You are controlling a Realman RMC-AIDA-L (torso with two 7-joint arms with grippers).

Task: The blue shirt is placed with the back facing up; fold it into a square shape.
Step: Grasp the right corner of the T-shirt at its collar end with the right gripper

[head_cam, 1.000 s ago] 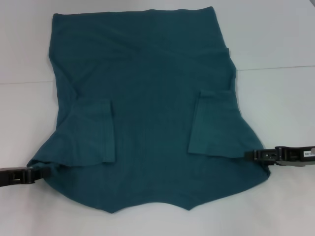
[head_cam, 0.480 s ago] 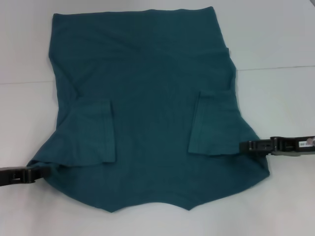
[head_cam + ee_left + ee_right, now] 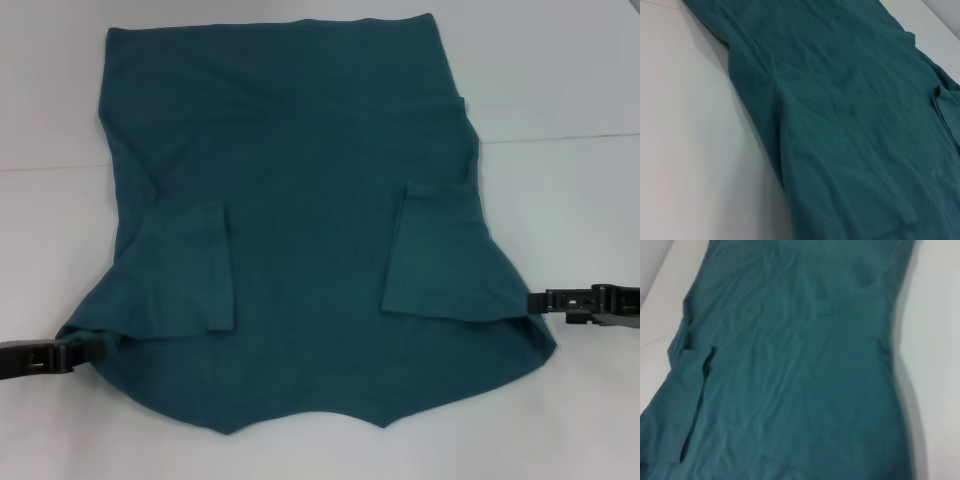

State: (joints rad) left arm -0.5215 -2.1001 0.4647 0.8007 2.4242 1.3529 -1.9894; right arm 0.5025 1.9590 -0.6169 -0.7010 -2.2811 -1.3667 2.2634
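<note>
A left gripper reaches in low from the left edge of the head view, its dark fingers closed on the near left corner of the shirt, where the cloth bunches into a small point. The shirt lies spread across the white table, plain side up, its straight far edge toward the top of the view and its near edge dipping in a shallow curved notch closest to the robot. Both short sleeves are folded inward over the body: the left sleeve lies flat as a paler panel, and the right sleeve mirrors it on the other side (each stands out by a darker shadow line along its inner edge). Soft creases run diagonally across the upper half of the cloth. At the right, the right gripper sits at the level of the shirt's near right corner, its tips just at the fabric's edge; its fingers are apart, and whether they touch the cloth cannot be told. The left wrist view shows only the shirt stretching away over the table, and the right wrist view likewise shows the shirt with one folded sleeve edge.
</note>
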